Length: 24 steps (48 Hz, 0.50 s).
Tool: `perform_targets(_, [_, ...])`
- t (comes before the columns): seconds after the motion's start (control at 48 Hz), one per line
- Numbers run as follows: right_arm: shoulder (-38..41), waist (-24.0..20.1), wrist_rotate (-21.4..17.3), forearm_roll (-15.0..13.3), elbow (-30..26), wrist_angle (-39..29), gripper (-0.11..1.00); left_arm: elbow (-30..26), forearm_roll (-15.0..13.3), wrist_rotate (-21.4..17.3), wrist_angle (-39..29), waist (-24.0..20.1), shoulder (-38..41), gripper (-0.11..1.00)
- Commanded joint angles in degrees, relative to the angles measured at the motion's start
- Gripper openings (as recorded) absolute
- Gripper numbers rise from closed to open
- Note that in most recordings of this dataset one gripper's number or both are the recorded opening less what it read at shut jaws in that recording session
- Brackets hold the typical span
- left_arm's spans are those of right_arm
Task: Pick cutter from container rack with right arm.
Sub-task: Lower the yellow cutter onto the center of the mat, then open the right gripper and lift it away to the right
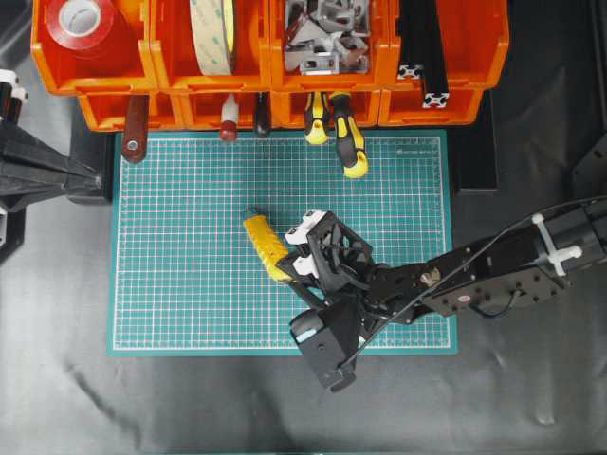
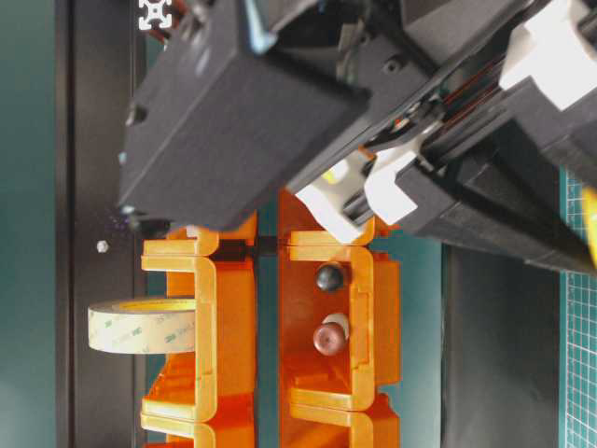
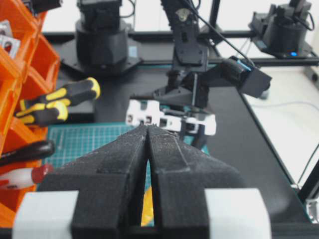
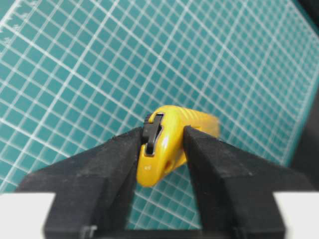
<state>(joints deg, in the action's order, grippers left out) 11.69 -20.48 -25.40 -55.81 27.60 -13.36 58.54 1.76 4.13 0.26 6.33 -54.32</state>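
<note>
The yellow cutter (image 1: 261, 245) is just over the green mat (image 1: 180, 294), away from the orange container rack (image 1: 171, 90). My right gripper (image 1: 287, 254) holds it by its near end. In the right wrist view the cutter (image 4: 169, 144) sits between the two black fingers (image 4: 99, 174) of the right gripper (image 4: 163, 132). A sliver of mat shows beside the right finger, and the cutter's far end is blurred. The jaws grip it. My left gripper (image 1: 95, 177) rests shut and empty at the mat's left edge, its tips (image 3: 148, 127) pointing at the right arm.
Yellow-and-black screwdrivers (image 1: 346, 142) and other tool handles (image 1: 134, 133) hang out of the rack's lower bins over the mat's far edge. Upper bins hold tape rolls (image 1: 211, 33), metal brackets (image 1: 327, 38) and black profiles (image 1: 427, 57). Black cloth surrounds the mat.
</note>
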Motion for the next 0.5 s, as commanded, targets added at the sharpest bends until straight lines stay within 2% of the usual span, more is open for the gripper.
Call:
perform_targets(0.0, [-0.6, -0.5, -0.2, 1.1, -0.3, 1.6, 0.45, -1.6, 0.2, 0.2, 0.3, 0.1, 0.4, 0.00])
perform_targets(0.125, [-0.1, -0.9, -0.3, 2.9, 0.0, 1.7, 0.68, -1.5, 0.2, 0.2, 0.3, 0.1, 0.4, 0.00])
perform_targets(0.167, [0.2, -1.0, -0.3, 3.4, 0.1, 1.8, 0.72, -1.5, 0.2, 0.2, 0.3, 0.1, 0.4, 0.00])
perform_targets(0.229, [0.4, -1.1, -0.3, 4.4, 0.3, 1.9, 0.75, -1.5, 0.2, 0.2, 0.3, 0.1, 0.4, 0.00])
perform_targets(0.479, [-0.1, -1.9, -1.1, 7.9, 0.6, 0.3, 0.76, -1.6, 0.2, 0.2, 0.4, 0.2, 0.4, 0.00])
